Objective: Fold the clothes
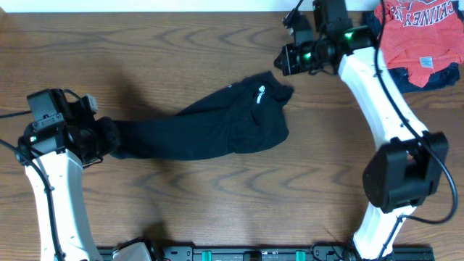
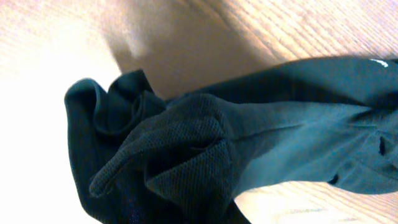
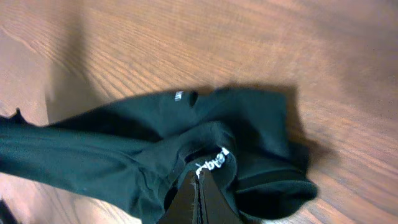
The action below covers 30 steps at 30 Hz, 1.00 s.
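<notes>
The clothes (image 1: 217, 127) are one black garment lying stretched across the middle of the wooden table, with a small white logo near the right end. At the left end my left gripper (image 1: 107, 138) is shut on a bunch of the fabric. The left wrist view shows that bunched black cloth (image 2: 186, 155), which hides the fingers. Over the garment's right end, my right gripper (image 1: 281, 69) is shut. In the right wrist view its dark fingertips (image 3: 199, 177) meet above the white neck label of the clothes (image 3: 93, 155), holding nothing.
A red shirt with white lettering (image 1: 417, 29) lies on a navy garment (image 1: 428, 76) at the back right corner, behind the right arm (image 1: 402, 174). Bare wooden table (image 1: 181, 43) surrounds the black garment.
</notes>
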{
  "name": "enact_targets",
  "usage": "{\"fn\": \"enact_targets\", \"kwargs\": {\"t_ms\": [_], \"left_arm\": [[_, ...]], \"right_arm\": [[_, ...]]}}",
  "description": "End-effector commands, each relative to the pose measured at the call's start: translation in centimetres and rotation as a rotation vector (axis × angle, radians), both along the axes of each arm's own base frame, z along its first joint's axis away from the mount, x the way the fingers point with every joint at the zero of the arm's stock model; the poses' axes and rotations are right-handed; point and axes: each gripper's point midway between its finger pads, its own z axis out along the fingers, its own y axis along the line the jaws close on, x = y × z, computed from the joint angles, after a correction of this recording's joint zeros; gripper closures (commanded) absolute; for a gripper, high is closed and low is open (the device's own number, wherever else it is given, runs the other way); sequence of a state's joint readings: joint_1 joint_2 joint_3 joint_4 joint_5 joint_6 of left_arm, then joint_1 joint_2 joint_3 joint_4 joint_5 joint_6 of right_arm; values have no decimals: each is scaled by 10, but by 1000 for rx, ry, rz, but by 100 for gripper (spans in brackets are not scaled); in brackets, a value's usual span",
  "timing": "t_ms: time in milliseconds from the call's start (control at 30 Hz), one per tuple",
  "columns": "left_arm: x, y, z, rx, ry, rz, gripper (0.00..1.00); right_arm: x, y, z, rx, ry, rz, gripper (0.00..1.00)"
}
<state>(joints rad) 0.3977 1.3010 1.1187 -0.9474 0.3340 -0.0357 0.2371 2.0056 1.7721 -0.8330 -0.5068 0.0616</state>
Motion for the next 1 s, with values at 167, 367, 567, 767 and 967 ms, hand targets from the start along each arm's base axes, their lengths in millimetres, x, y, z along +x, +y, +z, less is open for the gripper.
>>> {"fn": "enact_targets", "kwargs": {"t_ms": [167,367,567,767,967], "left_arm": [[23,11,29,48,-76,-17,94],[33,-5,42,57,-110,-76,94],[47,-44,27,39,-78,-206,94],[65,-84,-6,9,-10,-315,94],[80,-143,-43,-9,37,-457,94]], "right_arm": [[-29,36,-86,35,205,40,99],[-32,31,-130,1,279,22,99],[-33,31,-145,-12,306,17,99],[-34,32,-145,-13,306,21,99],[-34,32,-145,-14,304,20,99]]}}
